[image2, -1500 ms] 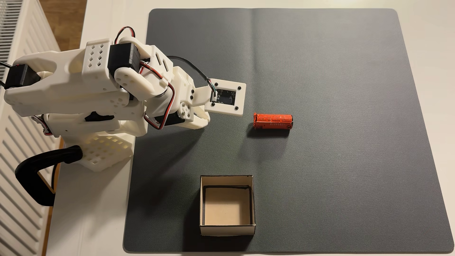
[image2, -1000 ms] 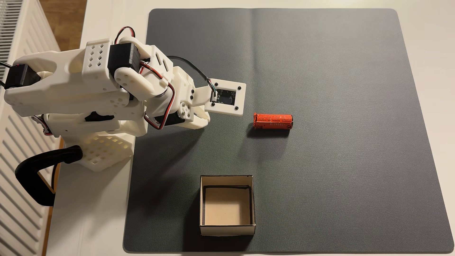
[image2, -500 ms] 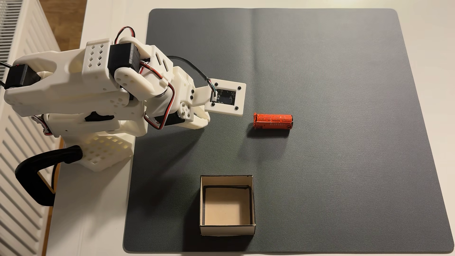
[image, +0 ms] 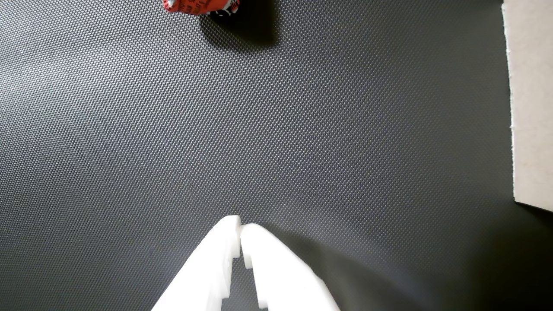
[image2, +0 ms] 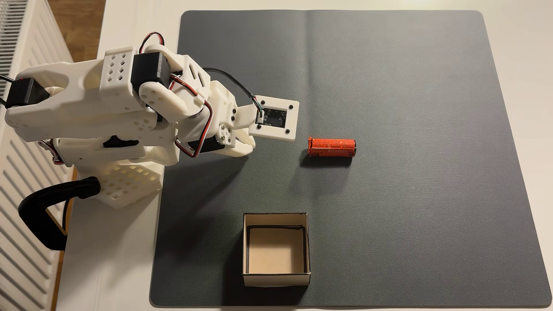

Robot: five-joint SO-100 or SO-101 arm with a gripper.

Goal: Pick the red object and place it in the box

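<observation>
The red object, a small orange-red cylinder, lies on its side on the grey mat, right of the arm in the fixed view. Its end pokes in at the top edge of the wrist view. The box, open-topped cardboard, stands near the mat's front edge, below the red object. One cream wall of the box runs down the right side of the wrist view. My white gripper is shut with nothing in it, tips together just above the mat. In the fixed view the gripper sits well left of the red object, half hidden under the wrist camera.
The dark grey mat covers most of the white table. The arm's base and a black clamp sit at the left table edge, next to a white radiator. Open mat lies between gripper, red object and box.
</observation>
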